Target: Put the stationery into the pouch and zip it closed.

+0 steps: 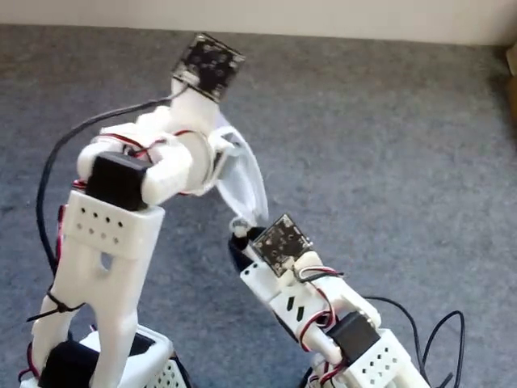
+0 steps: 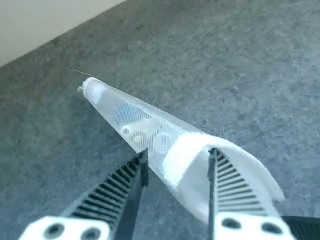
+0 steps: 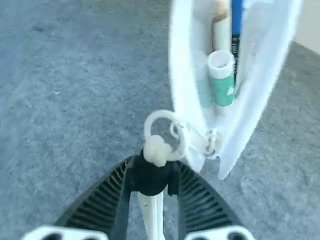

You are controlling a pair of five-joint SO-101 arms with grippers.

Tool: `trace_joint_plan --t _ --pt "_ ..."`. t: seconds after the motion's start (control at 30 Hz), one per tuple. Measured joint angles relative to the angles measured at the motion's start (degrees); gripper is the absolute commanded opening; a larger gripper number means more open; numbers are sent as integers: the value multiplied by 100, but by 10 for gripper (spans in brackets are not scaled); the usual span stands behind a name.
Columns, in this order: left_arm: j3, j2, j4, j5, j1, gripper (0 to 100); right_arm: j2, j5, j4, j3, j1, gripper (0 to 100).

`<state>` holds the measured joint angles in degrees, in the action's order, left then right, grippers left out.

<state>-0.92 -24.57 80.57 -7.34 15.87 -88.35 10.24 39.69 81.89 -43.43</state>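
A white mesh pouch hangs in the air between the two arms, over the grey carpet. My left gripper is part open at one end of the pouch, and pale items show through its mesh. In the high view the left gripper is at the pouch's upper end. My right gripper is shut on the zipper pull, a black tab with a white ring, at the pouch's lower end. The pouch mouth gapes open. Inside it stand a green-and-white glue stick and a blue pen.
Grey carpet covers the whole work surface. A pale wall runs along the far edge. Black cables trail beside the right arm's base, and another cable loops off the left arm.
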Motion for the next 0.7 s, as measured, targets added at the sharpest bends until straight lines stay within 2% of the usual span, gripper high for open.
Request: trace_joint_plan --t 0.47,0.7 --pt "0 0 -97 -141 1169 202 -9 35 0 62 -26 5" --pt "0 0 -97 -141 1257 200 0 53 9 70 -35 5"
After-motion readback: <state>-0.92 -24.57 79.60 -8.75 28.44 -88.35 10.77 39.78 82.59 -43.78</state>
